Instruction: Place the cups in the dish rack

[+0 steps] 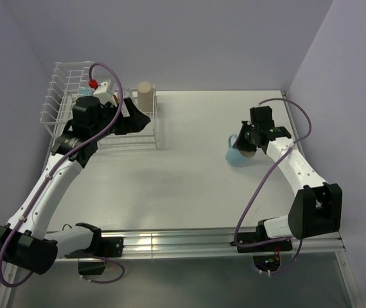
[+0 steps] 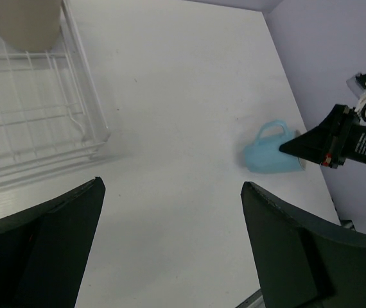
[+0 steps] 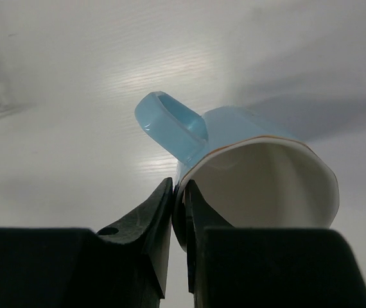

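Note:
A light blue mug [image 1: 235,156] is held tilted above the white table, right of centre. My right gripper [image 1: 244,142] is shut on its rim: in the right wrist view one finger is outside the mug [image 3: 266,186] and the other inside, right gripper [image 3: 178,189] pinching the wall just below the handle. The white wire dish rack [image 1: 61,96] stands at the back left with a beige cup [image 1: 145,96] upright in its right end. My left gripper [image 1: 138,115] hovers at the rack's right side, open and empty. Its wrist view shows the left gripper [image 2: 173,184], the rack [image 2: 42,128], the beige cup [image 2: 26,22] and the mug [image 2: 270,154].
Purple walls close in the table at the back and on both sides. A metal rail [image 1: 189,240] runs along the near edge by the arm bases. Purple cables loop over both arms.

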### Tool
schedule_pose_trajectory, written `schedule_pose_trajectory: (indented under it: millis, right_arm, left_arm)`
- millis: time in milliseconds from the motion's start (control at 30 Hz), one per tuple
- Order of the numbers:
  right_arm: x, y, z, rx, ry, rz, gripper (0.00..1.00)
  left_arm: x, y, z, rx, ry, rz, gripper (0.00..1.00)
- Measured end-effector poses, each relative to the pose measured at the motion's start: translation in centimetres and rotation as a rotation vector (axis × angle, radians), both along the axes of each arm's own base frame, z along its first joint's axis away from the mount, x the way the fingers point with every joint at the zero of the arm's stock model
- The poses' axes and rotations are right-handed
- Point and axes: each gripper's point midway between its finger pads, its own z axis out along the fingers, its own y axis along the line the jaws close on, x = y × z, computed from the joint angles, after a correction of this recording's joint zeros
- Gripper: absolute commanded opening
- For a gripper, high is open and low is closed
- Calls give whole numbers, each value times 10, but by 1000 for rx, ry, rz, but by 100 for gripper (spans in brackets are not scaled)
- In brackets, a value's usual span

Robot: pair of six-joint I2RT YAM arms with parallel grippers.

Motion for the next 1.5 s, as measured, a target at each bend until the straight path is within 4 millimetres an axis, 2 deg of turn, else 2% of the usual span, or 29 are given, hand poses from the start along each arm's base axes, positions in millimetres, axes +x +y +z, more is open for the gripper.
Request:
schedule_pose_trajectory:
  millis: [167, 300, 433, 600, 733, 867, 1133, 1500]
  right_arm:
    - [18, 60, 58, 152, -111, 152, 0]
    - [22, 96, 95, 309, -178, 237, 0]
    - [19, 120, 120, 476, -193, 287, 0]
    - [15, 147, 158, 687, -217, 350, 0]
    - [10, 160, 187, 833, -243, 396, 0]
    - [2, 170, 207, 944, -245, 441, 0]
    - [-15, 186, 231, 1093, -222, 513, 0]
    - [-27, 195, 253, 1177, -235, 569, 0]
  left_arm:
    - [-5, -18, -30, -83, 60, -65, 95]
    - [-10, -32, -46, -158, 85, -125, 95]
    - [-15, -46, -47, -246, 61, -201, 99]
    - [-17, -62, -31, -328, -8, -303, 99]
    - [-17, -70, -18, -358, -72, -370, 99]
    - [-17, -77, -15, -367, -110, -433, 99]
    - [-15, -88, -12, -390, -175, -527, 99]
    - [-29, -100, 10, -491, -270, -685, 99]
